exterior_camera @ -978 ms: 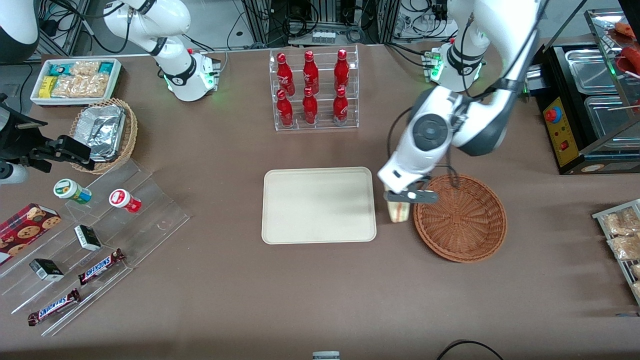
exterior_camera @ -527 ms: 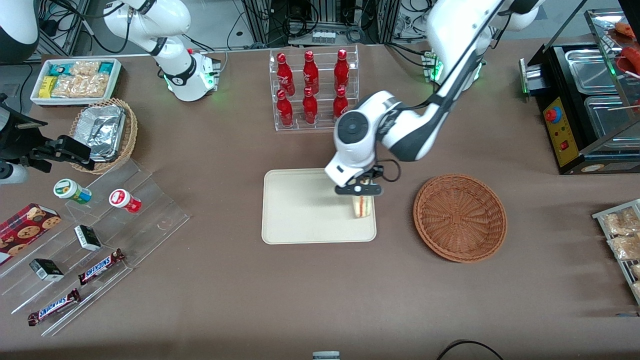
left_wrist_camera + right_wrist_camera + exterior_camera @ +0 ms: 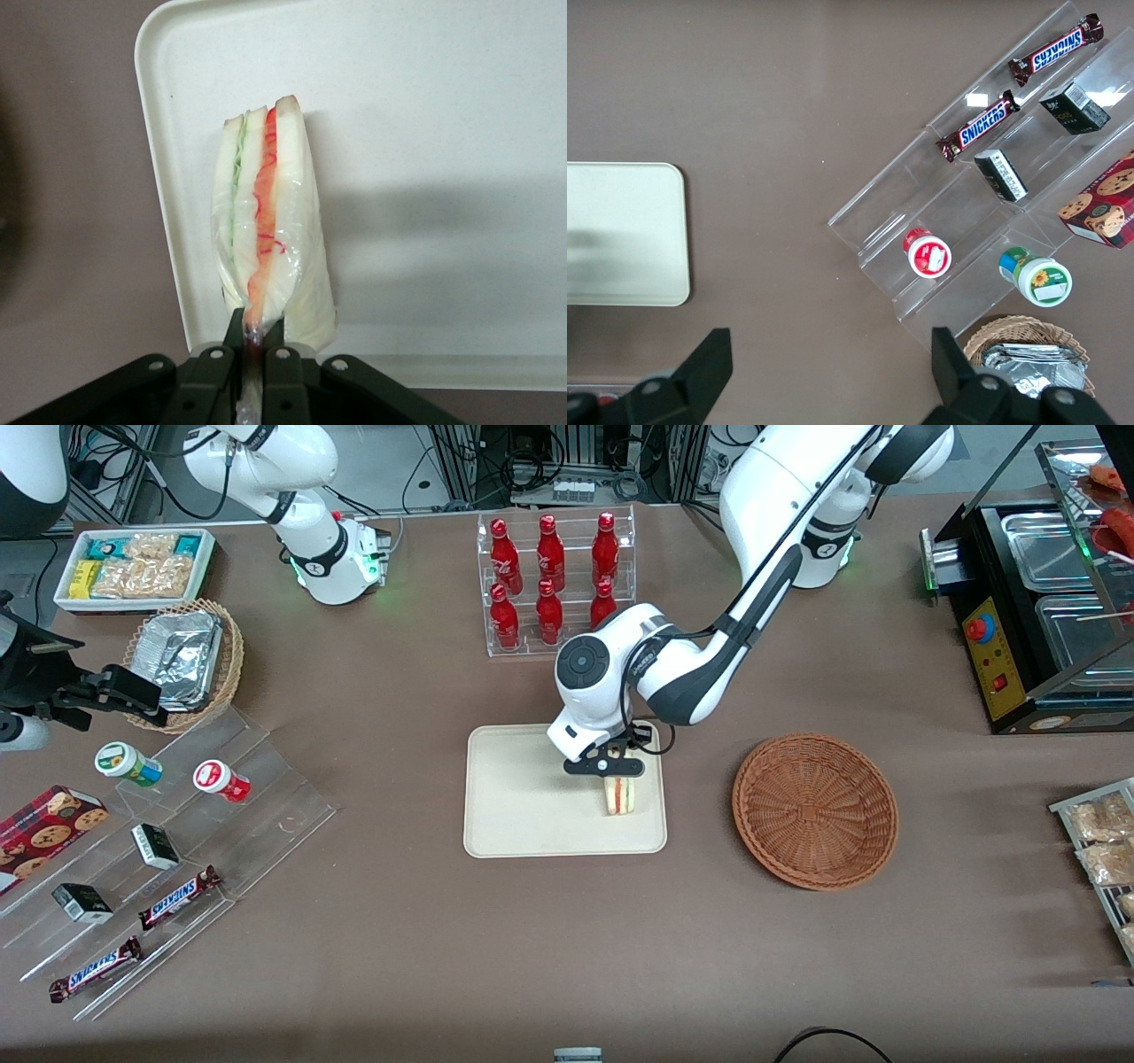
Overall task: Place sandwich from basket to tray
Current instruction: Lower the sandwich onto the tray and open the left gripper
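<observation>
Clamped on the sandwich [image 3: 621, 795], the claw [image 3: 611, 766] hangs over the tray [image 3: 532, 815], toward its three-o'clock edge in the front view. The basket [image 3: 815, 810] sits empty beside it. Placing is underway; next it should lower and release.

Gripper [image 3: 252, 354] cut off by wrist picture's edge: only finger ends visible, pinched on wrapper tail of sandwich [image 3: 270, 230]. Whether sandwich's lower end touches tray [image 3: 523, 815] or hangs just above: cannot tell. Tray's rim nearest bottle rack [image 3: 556, 584] partly hidden under arm in front view. Bottle rack's corner likewise covered. Tray cut off by edge in wrist view.
</observation>
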{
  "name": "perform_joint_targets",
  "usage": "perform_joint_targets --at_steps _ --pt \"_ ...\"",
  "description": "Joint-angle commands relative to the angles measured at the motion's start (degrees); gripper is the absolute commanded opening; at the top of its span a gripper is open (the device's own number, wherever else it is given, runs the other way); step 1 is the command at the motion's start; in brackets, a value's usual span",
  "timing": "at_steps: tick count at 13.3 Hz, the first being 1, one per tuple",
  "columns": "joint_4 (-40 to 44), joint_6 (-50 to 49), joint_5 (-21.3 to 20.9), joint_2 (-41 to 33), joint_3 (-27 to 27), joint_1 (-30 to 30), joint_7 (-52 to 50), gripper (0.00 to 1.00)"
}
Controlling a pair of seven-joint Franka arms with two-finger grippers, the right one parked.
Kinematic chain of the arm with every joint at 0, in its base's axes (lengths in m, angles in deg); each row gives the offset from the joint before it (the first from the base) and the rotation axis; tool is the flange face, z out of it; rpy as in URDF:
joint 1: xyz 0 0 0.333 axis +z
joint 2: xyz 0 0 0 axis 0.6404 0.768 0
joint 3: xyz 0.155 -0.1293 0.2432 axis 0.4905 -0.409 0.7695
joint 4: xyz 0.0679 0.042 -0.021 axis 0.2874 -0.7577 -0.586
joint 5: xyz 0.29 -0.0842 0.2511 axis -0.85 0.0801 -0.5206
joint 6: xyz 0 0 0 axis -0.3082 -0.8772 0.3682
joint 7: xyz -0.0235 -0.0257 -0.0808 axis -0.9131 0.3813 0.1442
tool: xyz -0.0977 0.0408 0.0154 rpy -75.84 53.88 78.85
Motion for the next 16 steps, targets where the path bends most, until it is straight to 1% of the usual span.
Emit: perform_joint_targets --at_steps 1,6,9,16 --pt "2.49 -1.73 -0.93 1.46 0.57 -0.99 1.09 0.00" --pt "7.76 -6.29 -0.67 4.71 0.40 -2.04 1.63 0.00" --pt "8.12 -7.53 -0.05 5.24 0.31 -2.31 2.94 0.00" --pt "8.12 -7.88 0.30 5.33 -0.04 -2.39 2.25 0.00"
